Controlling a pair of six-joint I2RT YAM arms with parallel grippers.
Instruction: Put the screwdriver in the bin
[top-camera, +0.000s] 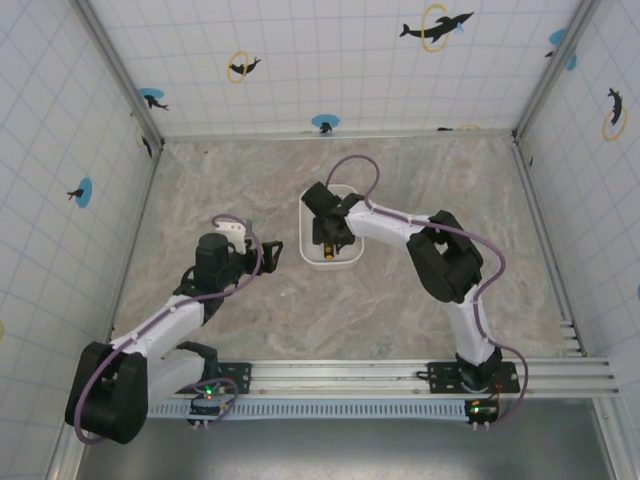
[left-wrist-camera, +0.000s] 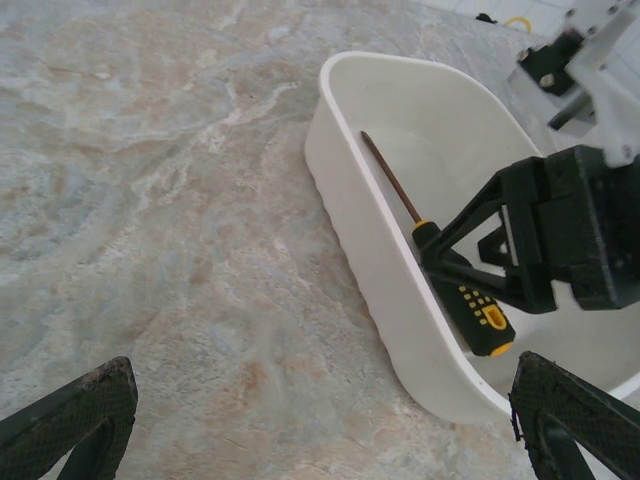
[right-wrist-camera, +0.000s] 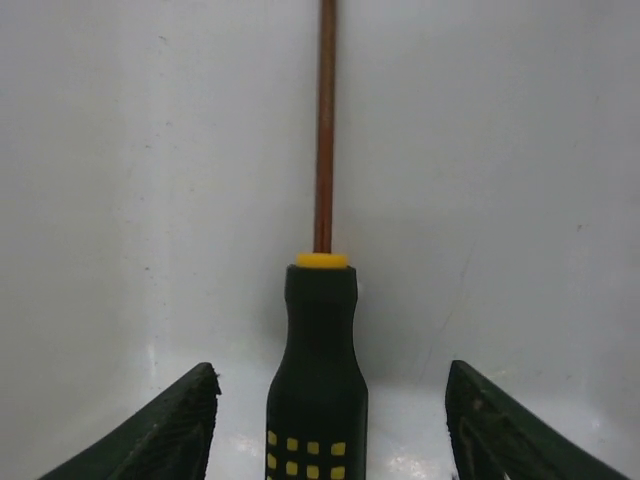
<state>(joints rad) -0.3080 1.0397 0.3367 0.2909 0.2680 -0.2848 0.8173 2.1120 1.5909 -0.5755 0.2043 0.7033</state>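
The screwdriver (left-wrist-camera: 470, 300) lies inside the white bin (left-wrist-camera: 370, 230). Its black handle with yellow squares is at the near end and its thin shaft (right-wrist-camera: 324, 120) points to the far end. My right gripper (right-wrist-camera: 330, 400) is open and reaches down into the bin (top-camera: 306, 235), one finger on each side of the handle with a clear gap on both sides. Seen from above, the right gripper (top-camera: 328, 232) covers most of the screwdriver (top-camera: 328, 254). My left gripper (left-wrist-camera: 320, 420) is open over bare table just left of the bin, holding nothing.
The marble-pattern table (top-camera: 420, 330) is walled by tiled panels on three sides. A metal rail (top-camera: 400, 375) with both arm bases runs along the near edge. The left arm's fingertips sit close to the bin's left wall.
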